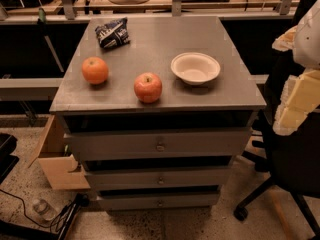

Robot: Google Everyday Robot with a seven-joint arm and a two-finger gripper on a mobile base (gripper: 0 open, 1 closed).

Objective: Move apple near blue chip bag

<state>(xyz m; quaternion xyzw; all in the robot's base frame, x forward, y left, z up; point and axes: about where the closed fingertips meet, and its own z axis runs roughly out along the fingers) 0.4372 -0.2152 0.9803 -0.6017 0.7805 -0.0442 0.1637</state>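
The apple [148, 87], red-pink with yellowish patches, sits near the front edge of the grey cabinet top [225, 91], about in the middle. The blue chip bag [113, 33], dark blue with white lettering, lies at the back left of the top, well apart from the apple. My gripper [299, 96] shows as pale white and yellowish parts at the right edge of the camera view. It is off the right side of the cabinet, far from the apple, and holds nothing that I can see.
An orange round fruit [95, 70] sits left of the apple, in front of the bag. A white bowl [195, 68] stands right of the apple. The cabinet has drawers [160, 146] below. A black office chair [295, 164] stands at the right.
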